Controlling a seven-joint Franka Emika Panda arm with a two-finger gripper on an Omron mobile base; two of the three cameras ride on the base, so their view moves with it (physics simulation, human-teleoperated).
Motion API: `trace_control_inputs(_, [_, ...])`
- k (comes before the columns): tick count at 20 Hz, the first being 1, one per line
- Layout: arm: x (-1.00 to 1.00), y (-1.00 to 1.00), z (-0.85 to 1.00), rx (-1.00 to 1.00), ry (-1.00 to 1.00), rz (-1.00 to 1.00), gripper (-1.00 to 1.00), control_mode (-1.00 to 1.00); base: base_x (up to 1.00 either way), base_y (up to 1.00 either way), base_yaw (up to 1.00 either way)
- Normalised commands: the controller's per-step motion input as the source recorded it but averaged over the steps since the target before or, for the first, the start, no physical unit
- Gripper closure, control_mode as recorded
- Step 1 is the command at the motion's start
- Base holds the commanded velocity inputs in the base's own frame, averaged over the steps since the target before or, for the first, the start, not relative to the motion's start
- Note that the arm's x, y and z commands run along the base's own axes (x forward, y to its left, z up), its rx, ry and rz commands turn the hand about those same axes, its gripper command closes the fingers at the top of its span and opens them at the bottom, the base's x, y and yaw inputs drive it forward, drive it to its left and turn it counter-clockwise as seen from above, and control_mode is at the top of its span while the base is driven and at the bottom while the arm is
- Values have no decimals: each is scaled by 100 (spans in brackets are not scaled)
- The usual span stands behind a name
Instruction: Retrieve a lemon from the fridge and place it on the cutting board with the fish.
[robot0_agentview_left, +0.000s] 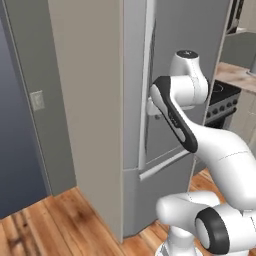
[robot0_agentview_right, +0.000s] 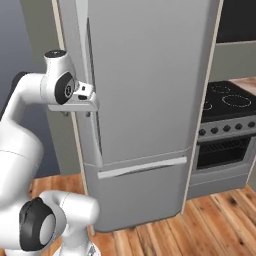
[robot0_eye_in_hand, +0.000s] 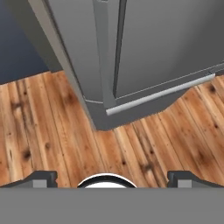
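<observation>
While the fridge (robot0_agentview_right: 145, 90) is standing fully shut, we are working at its upper door, with the lemon presumably inside and out of sight; the cutting board and the fish are likewise not in front of us. In the right base view the gripper (robot0_agentview_right: 87, 107) is hanging just beside the long vertical door handle (robot0_agentview_right: 93, 100), at about nine o'clock of the door face. In the hand view, the finger tips (robot0_eye_in_hand: 41, 178) are sitting wide apart at the bottom corners, holding nothing, and looking down past the drawer handle (robot0_eye_in_hand: 159, 94) to the wooden floor (robot0_eye_in_hand: 52, 127). A stove (robot0_agentview_right: 225, 107) is standing at three o'clock of the fridge.

We are judging the task to be at its first step: the door is not yet opened, so nothing of the fetch is done.

Handling notes, as judgement only:
- The handle is looking stiff, smooth and thin; we are expecting a hold near its middle, jaws straddling it, to pull best.
- The door is likely heavy and swinging on a hinge, so the pull should be following an arc or the grip may slip.
- The lemon should be light, firm and rounded, prone to rolling; we are planning a hold across its widest part.
</observation>
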Motion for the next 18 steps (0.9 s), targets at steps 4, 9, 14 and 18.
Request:
trace_control_inputs(4, [0, 0, 0, 0, 0, 0, -100, 100, 3, 9, -16])
trace_control_inputs(9, [0, 0, 0, 0, 0, 0, -100, 100, 36, 1, -1])
trace_control_inputs(14, [0, 0, 0, 0, 0, 0, -100, 100, 46, 26, -10])
trace_control_inputs(18, [0, 0, 0, 0, 0, 0, -100, 100, 13, 27, -26])
